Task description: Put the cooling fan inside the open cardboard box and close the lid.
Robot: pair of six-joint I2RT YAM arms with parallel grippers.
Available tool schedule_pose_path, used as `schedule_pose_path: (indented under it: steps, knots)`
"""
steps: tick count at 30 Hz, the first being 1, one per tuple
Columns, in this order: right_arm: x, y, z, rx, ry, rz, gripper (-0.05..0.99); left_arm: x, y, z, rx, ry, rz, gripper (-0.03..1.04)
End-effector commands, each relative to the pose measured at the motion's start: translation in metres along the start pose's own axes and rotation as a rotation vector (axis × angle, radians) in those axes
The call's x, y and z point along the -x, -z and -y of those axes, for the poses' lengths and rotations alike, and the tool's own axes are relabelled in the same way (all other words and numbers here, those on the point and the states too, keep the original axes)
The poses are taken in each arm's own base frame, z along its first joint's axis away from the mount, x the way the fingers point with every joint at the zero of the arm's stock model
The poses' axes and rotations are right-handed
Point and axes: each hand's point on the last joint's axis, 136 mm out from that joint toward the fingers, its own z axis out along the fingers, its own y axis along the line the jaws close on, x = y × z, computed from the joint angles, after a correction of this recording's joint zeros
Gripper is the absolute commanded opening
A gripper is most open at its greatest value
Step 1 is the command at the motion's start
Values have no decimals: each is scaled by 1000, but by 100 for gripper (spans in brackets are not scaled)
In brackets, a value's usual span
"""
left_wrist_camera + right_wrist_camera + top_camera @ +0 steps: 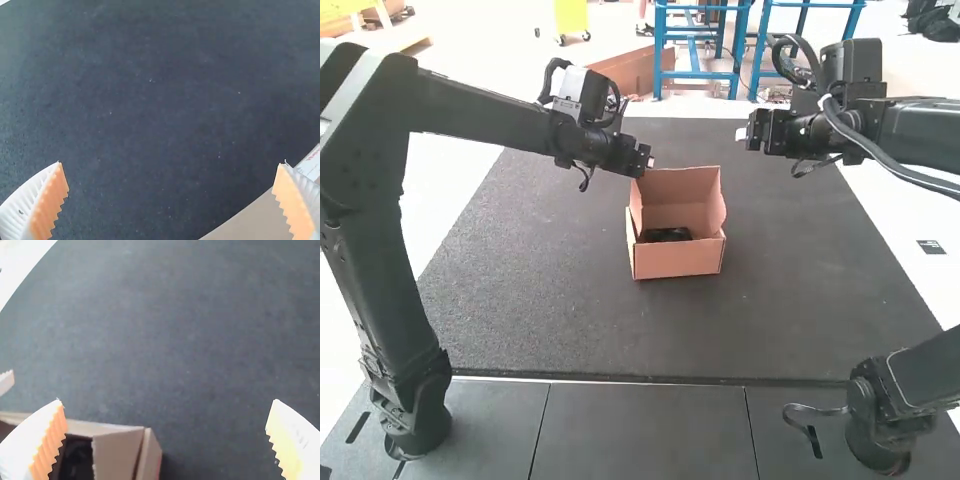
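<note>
Black against the brown card, the cooling fan lies at the bottom of the cardboard box, which stands near the middle of the dark mat with its lid upright along the far side. The left gripper hangs just beside the lid's far left corner, jaws parted wide. The right gripper hovers toward the mat's far right edge, well apart from the box, jaws likewise spread.

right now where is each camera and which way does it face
High view: above and behind the arms, facing forward and down at the cardboard box holding the fan on the black mat; both arms, left hand, right hand show.
Left wrist view: on that wrist, facing down at mat; its open fingers show.
Right wrist view: on that wrist, facing down at mat and box edge; its open fingers show.
Shared: all see the mat; high and right wrist share the box.
</note>
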Motion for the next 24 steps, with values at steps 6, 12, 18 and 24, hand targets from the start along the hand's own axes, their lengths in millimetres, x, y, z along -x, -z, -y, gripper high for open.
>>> schedule_pose_path:
  steps: [6,12,18,24]
  knots:
    - [16,13,16,-36,-25,52,91,-18,2,38,-89,-9,-103,97]
    - [14,12,18,-26,-47,52,90,-46,8,55,-131,-11,-209,97]
    - [5,12,18,-7,-81,32,90,-78,5,62,-138,-33,-264,97]
    - [-6,19,12,21,-88,10,90,-125,3,69,-133,-66,-311,97]
